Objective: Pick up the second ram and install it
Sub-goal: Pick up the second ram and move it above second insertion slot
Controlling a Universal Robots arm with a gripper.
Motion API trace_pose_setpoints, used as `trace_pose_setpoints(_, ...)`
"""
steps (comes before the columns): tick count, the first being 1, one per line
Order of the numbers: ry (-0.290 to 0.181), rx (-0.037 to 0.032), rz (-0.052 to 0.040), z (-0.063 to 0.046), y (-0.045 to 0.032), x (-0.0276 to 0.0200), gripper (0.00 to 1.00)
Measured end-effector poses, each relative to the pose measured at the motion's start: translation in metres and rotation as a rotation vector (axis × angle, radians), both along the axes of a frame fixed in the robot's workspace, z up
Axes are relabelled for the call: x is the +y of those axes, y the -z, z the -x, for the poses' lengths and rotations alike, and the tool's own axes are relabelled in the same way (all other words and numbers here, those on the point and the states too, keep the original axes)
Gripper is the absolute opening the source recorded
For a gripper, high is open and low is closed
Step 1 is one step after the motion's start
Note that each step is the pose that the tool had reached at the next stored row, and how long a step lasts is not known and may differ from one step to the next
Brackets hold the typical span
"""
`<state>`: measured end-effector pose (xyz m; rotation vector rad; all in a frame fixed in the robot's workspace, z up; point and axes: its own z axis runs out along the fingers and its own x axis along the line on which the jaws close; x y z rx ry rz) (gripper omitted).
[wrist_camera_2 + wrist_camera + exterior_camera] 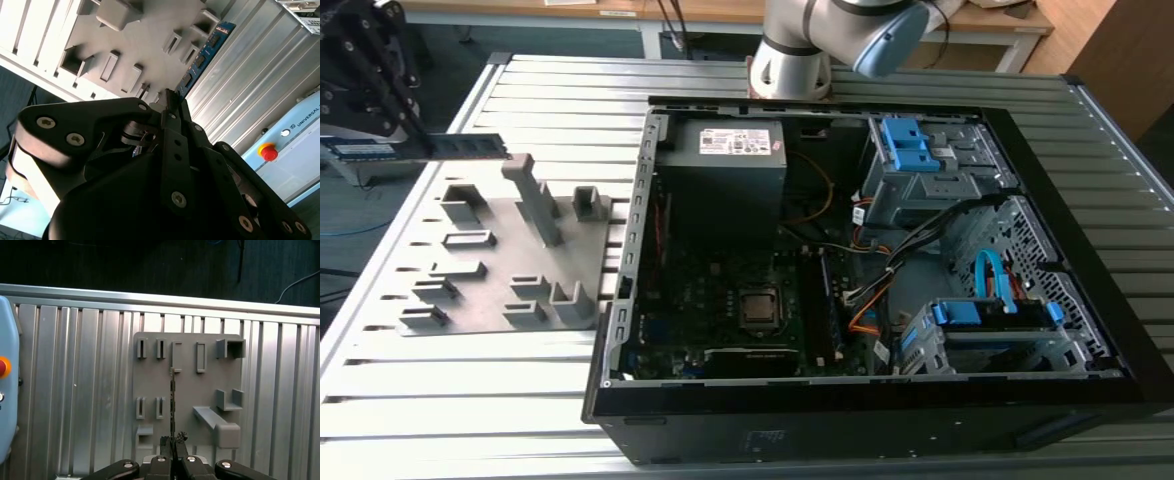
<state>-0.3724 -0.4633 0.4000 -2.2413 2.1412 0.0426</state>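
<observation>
My gripper [414, 143] hangs at the exterior view's upper left, above the far end of the grey holder plate [494, 295]. It is shut on the middle of the second ram [464, 147], a slim blue-green board that sticks out level on both sides of the fingers. In the second wrist view the ram [206, 49] shows its black chips beyond the shut gripper [170, 102]. In the first wrist view the ram [173, 400] appears edge-on as a thin dark line running out from the gripper [173, 441] over the holder plate [200, 385].
The open computer case [630, 260] lies on the slatted metal table [480, 400] at the exterior view's right, with the motherboard [720, 290], cables and blue drive brackets inside. The arm's base [790, 62] stands behind it. A pale control box with a red button [269, 151] sits near the table edge.
</observation>
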Motion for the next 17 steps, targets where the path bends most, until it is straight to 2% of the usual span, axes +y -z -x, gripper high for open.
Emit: trace_pose_setpoints(17,0.0,0.0005,0.0,-0.019,0.0001,0.0,0.14)
